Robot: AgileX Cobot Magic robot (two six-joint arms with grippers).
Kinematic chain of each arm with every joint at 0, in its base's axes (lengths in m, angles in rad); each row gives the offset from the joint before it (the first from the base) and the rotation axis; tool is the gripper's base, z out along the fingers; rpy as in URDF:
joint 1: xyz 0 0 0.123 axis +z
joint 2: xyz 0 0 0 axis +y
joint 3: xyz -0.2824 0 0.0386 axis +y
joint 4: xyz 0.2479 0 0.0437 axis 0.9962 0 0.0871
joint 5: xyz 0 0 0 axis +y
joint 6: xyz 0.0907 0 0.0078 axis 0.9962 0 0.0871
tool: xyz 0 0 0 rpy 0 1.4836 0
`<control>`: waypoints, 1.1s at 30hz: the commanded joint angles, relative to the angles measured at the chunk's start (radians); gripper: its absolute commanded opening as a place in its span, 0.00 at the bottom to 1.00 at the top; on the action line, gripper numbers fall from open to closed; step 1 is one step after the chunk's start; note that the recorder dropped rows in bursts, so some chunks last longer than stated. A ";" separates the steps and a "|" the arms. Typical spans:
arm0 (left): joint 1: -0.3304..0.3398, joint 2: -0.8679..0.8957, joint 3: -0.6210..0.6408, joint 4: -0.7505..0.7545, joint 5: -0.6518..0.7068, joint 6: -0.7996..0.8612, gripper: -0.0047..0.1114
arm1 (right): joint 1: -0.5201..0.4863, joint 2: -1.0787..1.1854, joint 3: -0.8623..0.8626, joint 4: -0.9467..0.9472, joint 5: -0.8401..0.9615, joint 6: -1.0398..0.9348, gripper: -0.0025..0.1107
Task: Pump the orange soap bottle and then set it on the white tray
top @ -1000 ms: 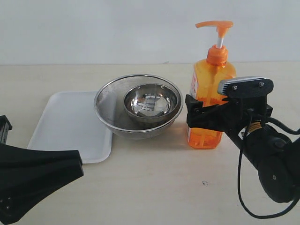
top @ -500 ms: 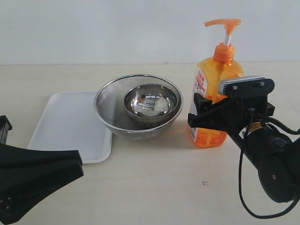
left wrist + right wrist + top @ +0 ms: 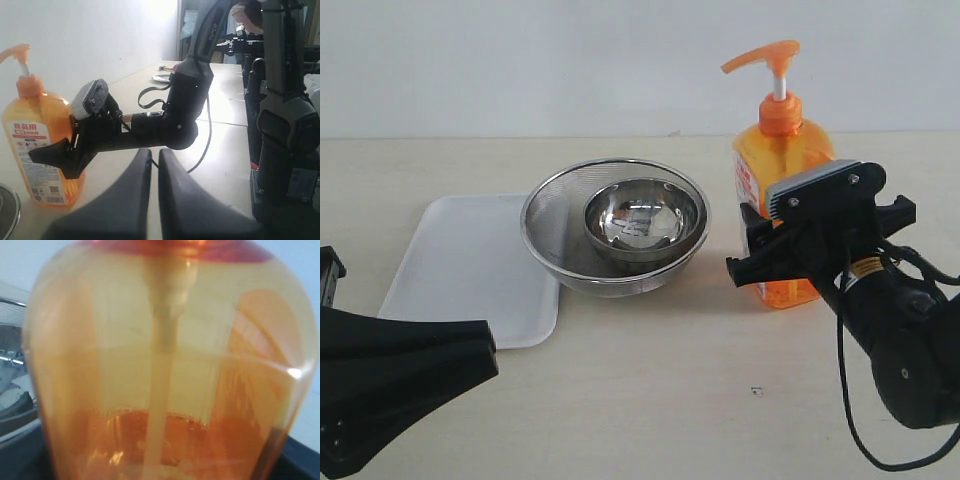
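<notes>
Starting at the left, the left gripper (image 3: 153,160) is held high over the near corner of the table (image 3: 650,400), fingers pressed together with nothing between them. Beyond it the tray (image 3: 460,270) lies flat and bare. The strainer (image 3: 545,215), with a steel bowl (image 3: 642,222) inside, sits just right of the tray, its rim overlapping the tray's right edge. Further right is the bottle (image 3: 790,165), leaning a little and well apart from the tray. The right gripper (image 3: 745,245) is closed around its lower body, and orange plastic fills the right wrist view. I cannot tell whether the bottle's base rests fully on the table.

The pump head (image 3: 765,55) is up with its white stem showing, so I judge the pumping step is in hand, with the right arm steadying the bottle. Next, something must press straight down on that head, likely the left gripper, which would have to cross above the strainer. After that the bottle must travel over or around the strainer, which crowds the tray's right side.
</notes>
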 commanded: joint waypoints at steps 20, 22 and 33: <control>0.000 -0.005 0.005 -0.023 -0.040 0.004 0.08 | -0.001 -0.017 -0.070 0.054 0.116 -0.284 0.02; 0.000 -0.005 0.005 -0.023 -0.052 0.004 0.08 | -0.001 -0.017 -0.070 0.054 0.116 -0.291 0.02; 0.000 -0.005 0.005 -0.042 -0.099 -0.001 0.08 | -0.001 -0.017 -0.070 0.054 0.124 -0.305 0.02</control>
